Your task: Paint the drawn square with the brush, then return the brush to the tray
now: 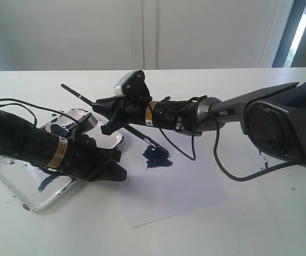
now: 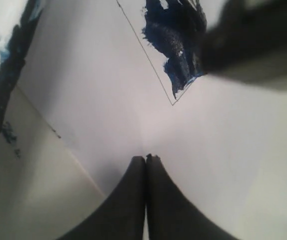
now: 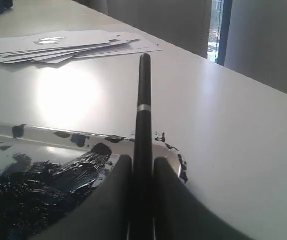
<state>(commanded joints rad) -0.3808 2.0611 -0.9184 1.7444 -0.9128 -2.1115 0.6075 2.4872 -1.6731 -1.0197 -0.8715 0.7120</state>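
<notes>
The brush [image 1: 77, 96] is a thin black stick slanting down to the right, and its tip rests on the drawn square [image 1: 155, 156], which is smeared dark blue. My right gripper [image 1: 106, 127] reaches in from the right and is shut on the brush handle [image 3: 144, 100], with a finger [image 3: 121, 175] on each side. The tray [image 1: 19, 184], white with blue blotches, lies at the left. My left gripper [image 1: 118, 172] is shut and empty, raised well above the table. In the left wrist view its closed tips [image 2: 146, 158] hang over white paper, short of the painted square [image 2: 176, 40].
The square is drawn on a white paper sheet [image 1: 169, 192] lying on the white table. A stack of loose papers [image 3: 68, 42] sits farther back. Thick blue paint [image 3: 28, 185] covers part of the tray floor. Black cables [image 1: 217, 160] trail from the right arm.
</notes>
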